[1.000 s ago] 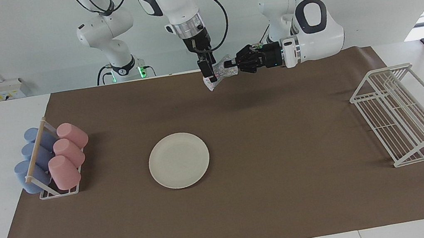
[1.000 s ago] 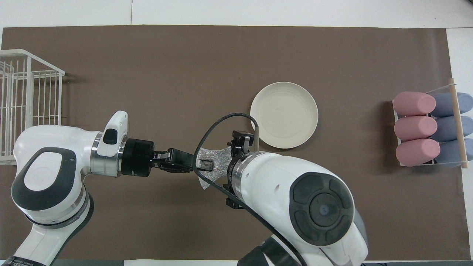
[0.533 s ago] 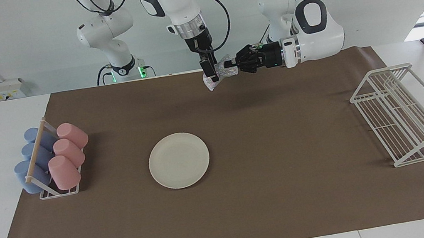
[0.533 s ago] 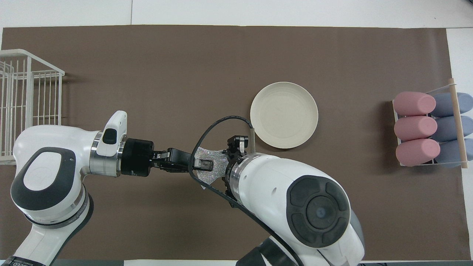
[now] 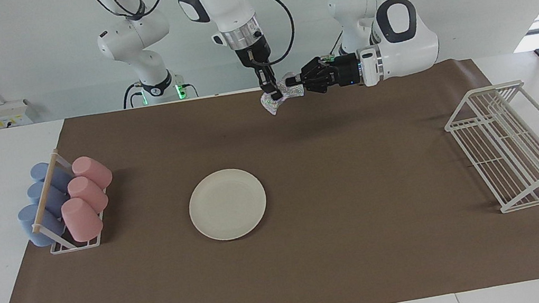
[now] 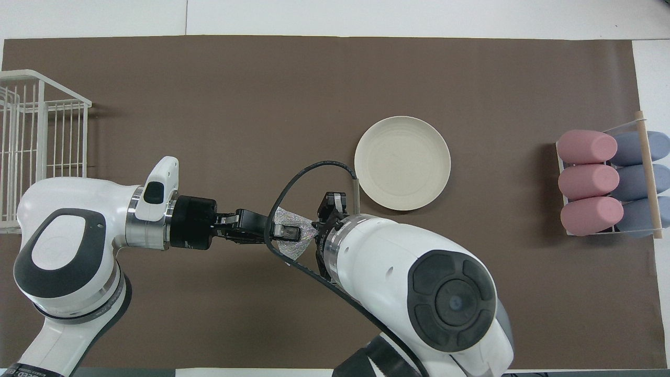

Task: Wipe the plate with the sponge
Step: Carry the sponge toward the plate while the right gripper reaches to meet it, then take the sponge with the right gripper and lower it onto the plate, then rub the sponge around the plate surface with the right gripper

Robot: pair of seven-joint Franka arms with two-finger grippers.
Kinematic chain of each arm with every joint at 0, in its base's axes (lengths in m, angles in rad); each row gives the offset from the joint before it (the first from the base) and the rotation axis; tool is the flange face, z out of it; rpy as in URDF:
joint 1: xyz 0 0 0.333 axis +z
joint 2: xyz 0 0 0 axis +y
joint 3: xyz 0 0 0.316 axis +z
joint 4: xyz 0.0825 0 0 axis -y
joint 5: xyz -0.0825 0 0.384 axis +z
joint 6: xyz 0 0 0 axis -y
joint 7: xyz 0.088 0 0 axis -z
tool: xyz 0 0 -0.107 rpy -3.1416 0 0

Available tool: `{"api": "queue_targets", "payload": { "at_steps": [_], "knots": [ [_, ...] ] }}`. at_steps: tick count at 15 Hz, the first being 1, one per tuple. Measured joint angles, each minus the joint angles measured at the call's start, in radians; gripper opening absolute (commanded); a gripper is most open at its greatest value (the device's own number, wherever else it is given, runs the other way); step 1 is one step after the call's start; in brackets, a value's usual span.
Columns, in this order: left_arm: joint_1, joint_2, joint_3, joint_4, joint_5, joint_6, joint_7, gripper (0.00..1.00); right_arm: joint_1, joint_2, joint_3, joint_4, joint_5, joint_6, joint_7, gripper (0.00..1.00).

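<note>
Mid-handover above the counter: my left hand (image 5: 295, 87) and right hand (image 5: 272, 93) both clench the sponge (image 5: 282, 94), at 1 o'clock from the plate (image 5: 227, 204), my next stop.

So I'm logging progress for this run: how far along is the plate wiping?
Done: the sponge is off the table. In hand: it hangs in the air between the left gripper and the right gripper over the brown mat at the robots' end, which looks like a handover. Left: the plate lies flat on the mat with no sponge on it yet, so all the wiping.
</note>
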Motion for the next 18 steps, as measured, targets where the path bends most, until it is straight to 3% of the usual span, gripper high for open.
{"api": "queue_targets", "payload": {
  "at_steps": [5, 8, 13, 15, 18],
  "knots": [
    [0.000, -0.028, -0.002, 0.000, 0.002, 0.000, -0.074, 1.00, -0.008, 0.001, -0.003, 0.000, 0.000, 0.002, -0.013, 0.00],
    [0.004, -0.035, 0.001, 0.000, 0.062, 0.003, -0.084, 1.00, -0.082, 0.026, -0.007, -0.008, 0.000, 0.025, -0.158, 0.00],
    [0.063, -0.035, 0.010, 0.002, 0.299, 0.005, -0.087, 1.00, -0.236, 0.217, -0.013, -0.053, 0.000, 0.263, -0.465, 0.00],
    [0.078, -0.035, 0.011, 0.003, 0.431, 0.015, -0.089, 1.00, -0.250, 0.273, -0.014, -0.120, 0.000, 0.384, -0.526, 0.00],
    [0.100, -0.035, 0.013, 0.004, 0.582, 0.028, -0.095, 1.00, -0.249, 0.309, -0.010, -0.187, 0.000, 0.445, -0.553, 0.00]
  ]
}}
